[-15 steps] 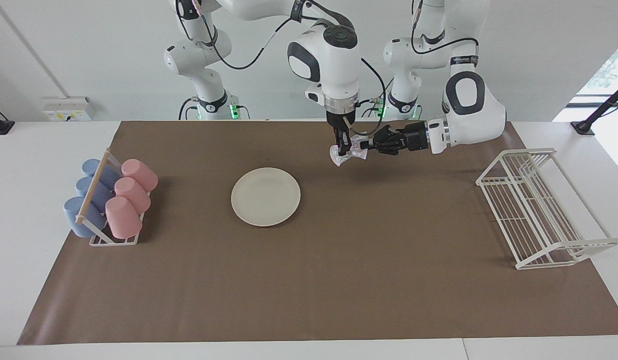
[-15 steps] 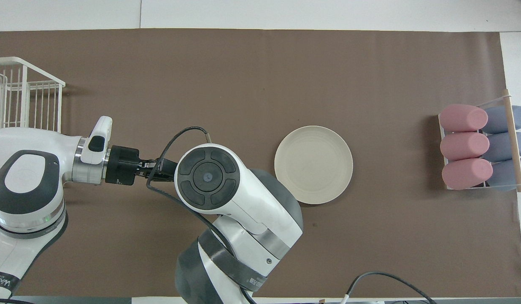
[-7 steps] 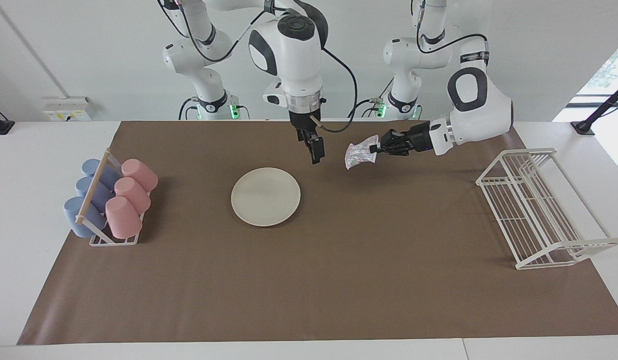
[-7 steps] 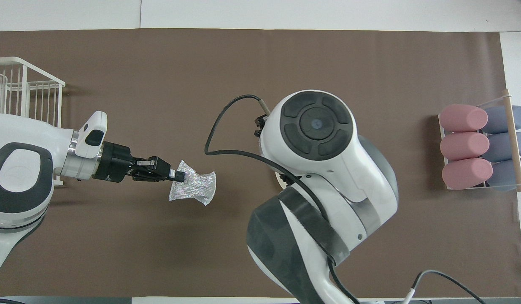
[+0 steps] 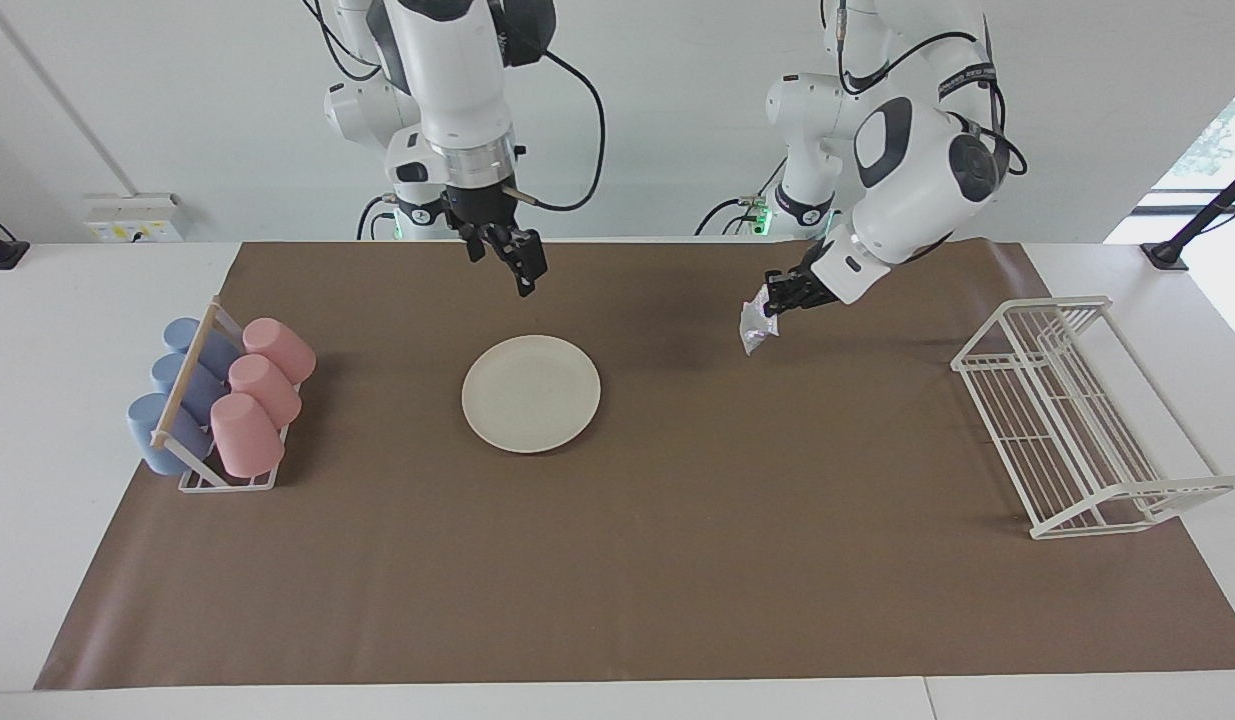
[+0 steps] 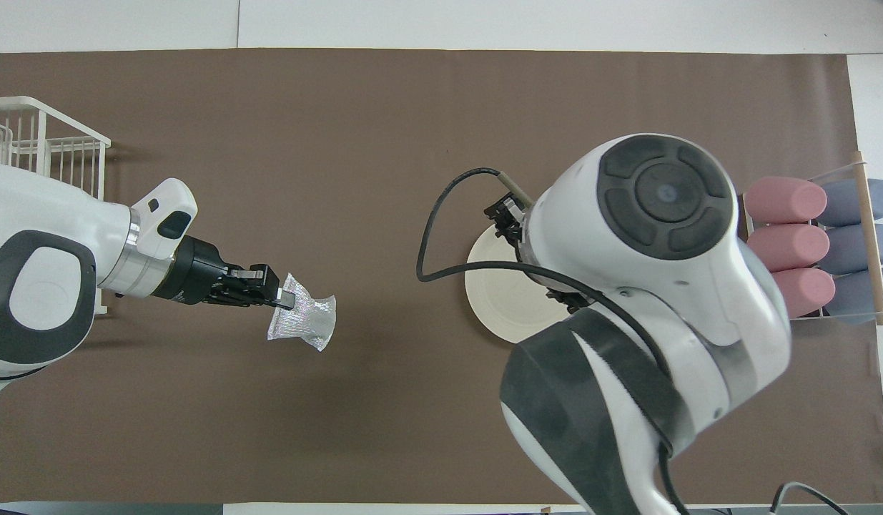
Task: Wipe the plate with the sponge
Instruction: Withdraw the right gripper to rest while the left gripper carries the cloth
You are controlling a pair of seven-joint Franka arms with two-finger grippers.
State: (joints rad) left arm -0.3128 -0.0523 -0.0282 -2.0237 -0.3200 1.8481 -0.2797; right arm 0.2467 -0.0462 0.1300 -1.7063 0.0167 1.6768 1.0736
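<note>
Left pincer (image 5: 774,303): we see it clamped tight on the sponge (image 5: 754,327), held up in the air over bare brown mat (image 5: 677,560) toward the left arm's end of the desk (image 5: 67,330).
Sponge: it hangs from the fingertips as a crumpled silvery wad, clear of the mat, well apart from the plate (image 5: 531,393); in the overhead view it juts out of the left pincer (image 6: 282,297) toward the plate (image 6: 492,304).
Right pincer (image 5: 509,262): jaws spread wide, nothing in them; it is raised over the plate.
Plate: flat on the mat near the middle of the desk, nothing on it; in the overhead view the right arm covers much of it.
Writing: there is small lettering on a band of the left arm, but we cannot read it.
Edges and room: the mat lies open between sponge and plate, and the whole stretch farther from the robots is bare. The wire rack (image 5: 1077,420) stands at the left arm's end, the cup stand (image 5: 222,400) with pink and blue cups at the right arm's end, both well apart from the plate.
</note>
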